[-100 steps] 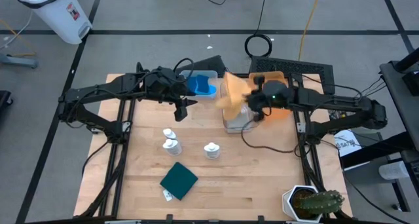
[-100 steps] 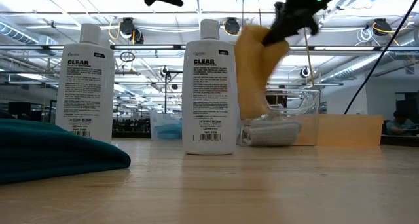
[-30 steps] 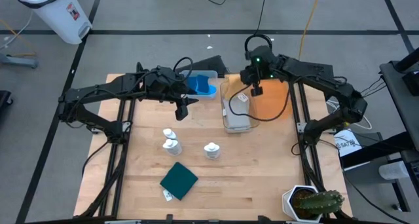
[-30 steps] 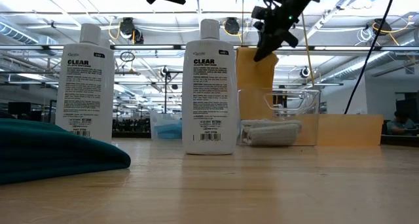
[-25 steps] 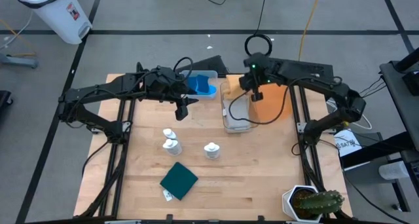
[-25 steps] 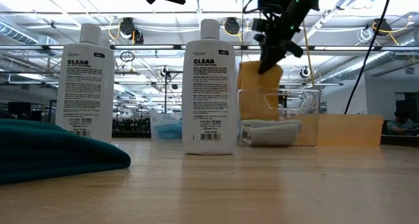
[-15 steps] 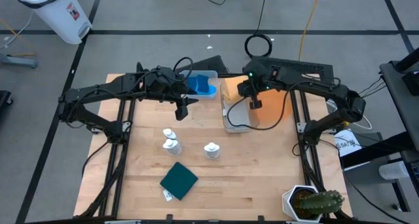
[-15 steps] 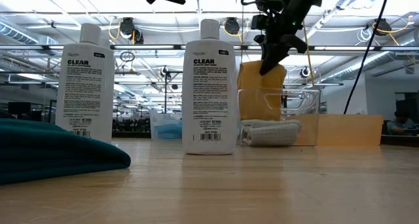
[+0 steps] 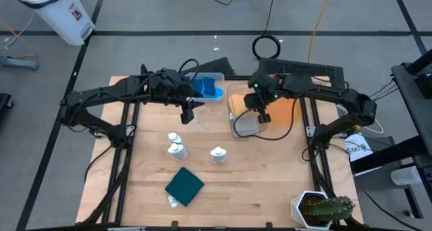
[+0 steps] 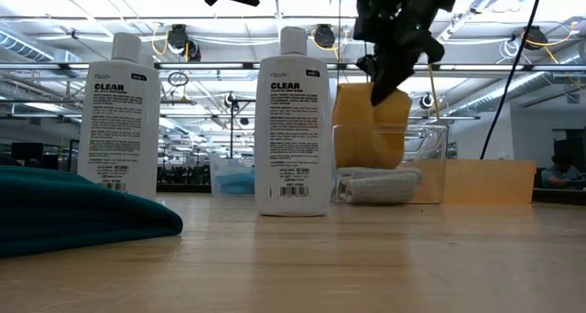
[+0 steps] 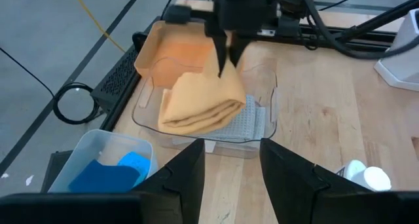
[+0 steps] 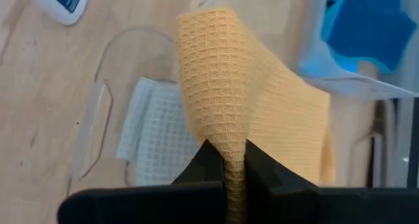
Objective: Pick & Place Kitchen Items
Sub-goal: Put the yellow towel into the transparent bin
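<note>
Over the clear plastic bin (image 9: 243, 116) at the surface's far middle, the right hand (image 11: 226, 59) pinches the mustard-yellow waffle cloth (image 11: 200, 103), which might drape over the rim onto the grey cloth (image 11: 252, 119) if dropped off-center.

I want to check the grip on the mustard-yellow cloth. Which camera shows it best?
The right wrist view: the right gripper pinches the mustard-yellow cloth close up. Left wrist shows it hanging over the clear bin; low shows it side-on; high mostly hides it.

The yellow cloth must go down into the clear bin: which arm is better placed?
Right: its fingers already pinch the yellow cloth above the clear bin; the left arm waits beside.
</note>
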Robot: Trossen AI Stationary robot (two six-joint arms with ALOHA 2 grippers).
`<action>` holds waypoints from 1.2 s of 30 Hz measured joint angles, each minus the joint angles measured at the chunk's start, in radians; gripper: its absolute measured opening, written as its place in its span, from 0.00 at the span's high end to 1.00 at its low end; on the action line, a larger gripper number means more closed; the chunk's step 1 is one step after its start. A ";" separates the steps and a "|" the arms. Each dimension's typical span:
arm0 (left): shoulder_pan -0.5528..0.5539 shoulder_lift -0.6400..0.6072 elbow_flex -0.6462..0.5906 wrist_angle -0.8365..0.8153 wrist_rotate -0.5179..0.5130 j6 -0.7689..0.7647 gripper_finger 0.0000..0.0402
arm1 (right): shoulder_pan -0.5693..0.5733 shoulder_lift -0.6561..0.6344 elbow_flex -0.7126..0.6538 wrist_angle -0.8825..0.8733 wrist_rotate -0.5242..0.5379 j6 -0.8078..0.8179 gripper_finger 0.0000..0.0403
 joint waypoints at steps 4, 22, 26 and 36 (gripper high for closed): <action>0.000 0.000 0.000 0.000 0.000 0.000 0.62 | 0.003 0.000 -0.069 0.024 -0.001 -0.005 1.00; 0.000 0.000 0.000 0.000 0.000 -0.008 0.62 | 0.099 0.000 -0.362 0.396 0.006 0.018 0.95; 0.000 0.000 0.000 0.000 0.000 -0.008 0.62 | 0.122 -0.003 -0.362 0.406 0.012 0.098 0.88; 0.000 0.000 0.000 -0.001 0.000 -0.012 0.62 | 0.192 -0.144 -0.362 0.405 0.108 0.175 0.62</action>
